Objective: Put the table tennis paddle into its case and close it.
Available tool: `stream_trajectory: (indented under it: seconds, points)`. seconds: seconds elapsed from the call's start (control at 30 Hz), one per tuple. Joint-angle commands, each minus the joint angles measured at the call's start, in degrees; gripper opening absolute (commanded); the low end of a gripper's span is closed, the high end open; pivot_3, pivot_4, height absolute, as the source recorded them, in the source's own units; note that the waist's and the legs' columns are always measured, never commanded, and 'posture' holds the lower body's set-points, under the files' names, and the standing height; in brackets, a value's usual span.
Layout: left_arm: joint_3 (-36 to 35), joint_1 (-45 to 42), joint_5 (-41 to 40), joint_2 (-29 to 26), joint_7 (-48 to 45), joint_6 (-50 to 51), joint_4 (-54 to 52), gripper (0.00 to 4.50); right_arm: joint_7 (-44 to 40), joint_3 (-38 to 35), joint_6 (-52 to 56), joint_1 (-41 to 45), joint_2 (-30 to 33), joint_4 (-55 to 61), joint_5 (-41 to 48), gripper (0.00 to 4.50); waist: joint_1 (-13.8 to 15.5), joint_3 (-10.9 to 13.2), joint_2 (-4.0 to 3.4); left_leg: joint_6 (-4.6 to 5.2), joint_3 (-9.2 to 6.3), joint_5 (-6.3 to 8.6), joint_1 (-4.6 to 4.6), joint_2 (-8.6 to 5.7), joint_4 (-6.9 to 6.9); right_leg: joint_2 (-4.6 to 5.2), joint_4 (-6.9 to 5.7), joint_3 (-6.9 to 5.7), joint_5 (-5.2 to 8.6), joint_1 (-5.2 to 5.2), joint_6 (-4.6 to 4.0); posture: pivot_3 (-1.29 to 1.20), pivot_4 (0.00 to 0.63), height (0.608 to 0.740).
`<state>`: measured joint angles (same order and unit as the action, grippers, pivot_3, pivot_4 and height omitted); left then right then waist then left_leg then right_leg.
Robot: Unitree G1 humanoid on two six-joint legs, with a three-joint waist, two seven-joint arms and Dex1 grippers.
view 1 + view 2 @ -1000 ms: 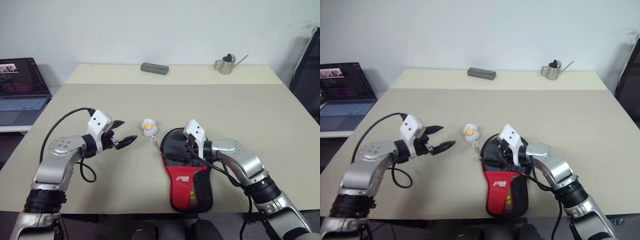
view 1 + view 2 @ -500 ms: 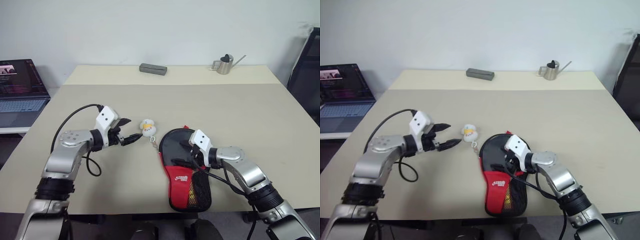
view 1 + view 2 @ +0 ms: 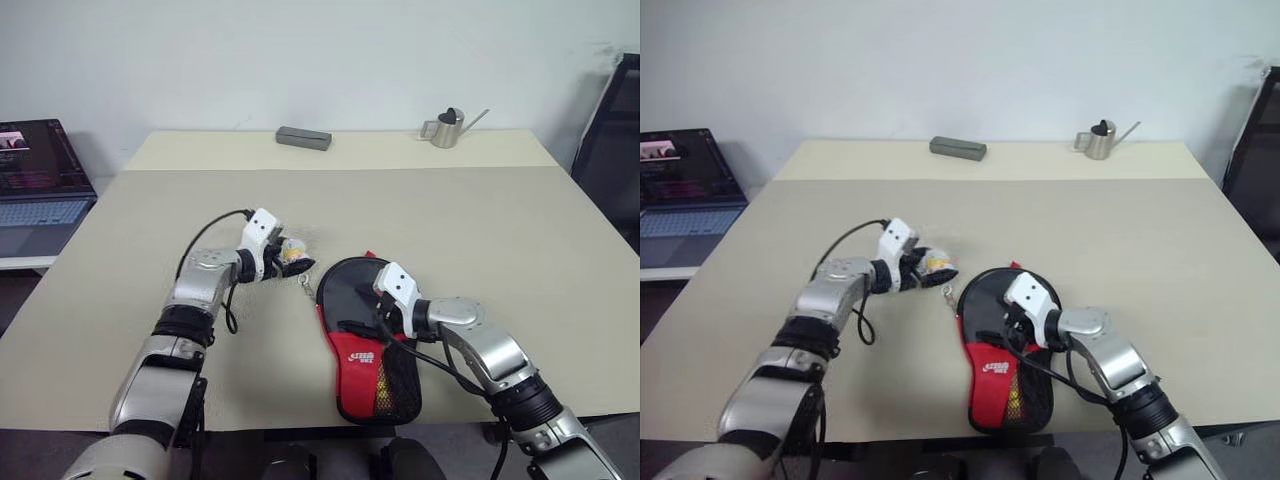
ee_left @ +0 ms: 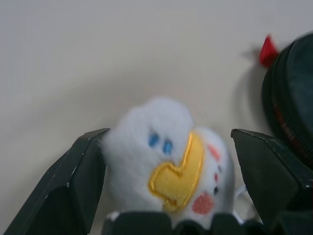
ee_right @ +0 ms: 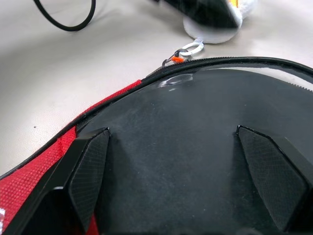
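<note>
Head view: left gripper (image 3: 287,258) has reached in from the left since a second ago, fingers spread around the plush charm (image 3: 292,252). The case (image 3: 365,335) lies on the tan table (image 3: 480,230); right gripper (image 3: 372,312) is over its black top, spread wide, holding nothing.
Left wrist: fuzzy white-yellow charm sits between the fingers (image 4: 73,183).
Right wrist: smooth black fabric, red woven edge, metal ring (image 5: 190,49).

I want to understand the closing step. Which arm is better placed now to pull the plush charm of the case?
The left. Its claw is open with one finger on each side of the plush charm, probably ready to close on it. The right claw is open over the black case, farther from the charm.
</note>
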<state>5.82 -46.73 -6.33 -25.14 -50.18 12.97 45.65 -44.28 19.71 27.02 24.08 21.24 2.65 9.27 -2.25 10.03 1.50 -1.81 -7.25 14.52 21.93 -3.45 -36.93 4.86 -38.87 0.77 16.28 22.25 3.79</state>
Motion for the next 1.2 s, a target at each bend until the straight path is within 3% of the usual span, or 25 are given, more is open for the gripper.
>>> stream_trajectory:
  seconds: [0.03, 0.3, 0.4, 0.7, 0.77, 1.2]
  points:
    - [-0.4, -2.3, 0.8, 0.2, -1.2, -2.2, 2.7, 4.3, 0.2, 0.7, 2.1, -1.0, -0.5, 0.1, -0.4, 4.49, 0.0, 0.0, 0.01, 0.0, -0.02, 0.0, 0.0, 0.02, 0.0, -0.01, 0.0, -0.01, 0.0, 0.0, 0.0, 0.0, 0.15, 0.74]
    - [-0.5, -0.7, 0.8, 0.7, -4.0, -2.1, 2.7, 4.3, 1.4, -0.1, 2.2, -1.2, -1.6, 0.2, -0.7, 4.49, 0.0, 0.0, 0.02, 0.0, -0.03, 0.0, -0.03, 0.02, -0.01, 0.0, -0.04, 0.0, 0.0, -0.03, 0.0, 0.0, 0.15, 0.74]
    - [-0.9, 0.5, 0.3, 0.7, -4.9, -1.1, 1.0, 3.73, 2.3, -0.2, 1.9, -1.3, -2.2, 0.2, -0.8, 4.5, 0.0, 0.0, 0.02, 0.0, -0.03, 0.0, -0.03, 0.02, -0.01, 0.0, -0.04, 0.01, 0.0, -0.03, 0.0, 0.0, 0.15, 0.74]
    - [-1.9, 5.0, -1.2, -0.7, -8.1, 3.5, -6.8, 0.72, 4.1, -1.1, 2.5, -1.4, -3.7, 0.3, -0.9, 4.5, 0.0, 0.0, 0.02, 0.0, -0.04, 0.0, -0.03, 0.03, -0.02, 0.01, -0.05, 0.01, 0.0, -0.03, 0.0, 0.0, 0.15, 0.74]
    - [-2.2, 5.7, -1.6, -1.0, -8.3, 4.5, -8.5, 0.34, 4.5, -1.3, 3.3, -1.3, -4.0, 0.3, -0.8, 4.5, -0.1, 0.0, 0.01, 0.0, -0.04, 0.0, -0.03, 0.03, -0.01, 0.01, -0.05, 0.02, 0.0, -0.02, 0.0, 0.0, 0.15, 0.74]
    - [-5.0, 13.3, -11.2, -4.9, -10.8, 17.9, -34.1, 0.24, 7.1, -0.5, 7.5, -2.5, -3.1, -0.5, -3.3, 4.5, 0.1, 0.0, 0.02, -0.01, -0.06, -0.01, -0.04, 0.04, -0.01, 0.03, -0.04, 0.02, 0.0, -0.04, -0.01, 0.0, 0.15, 0.74]
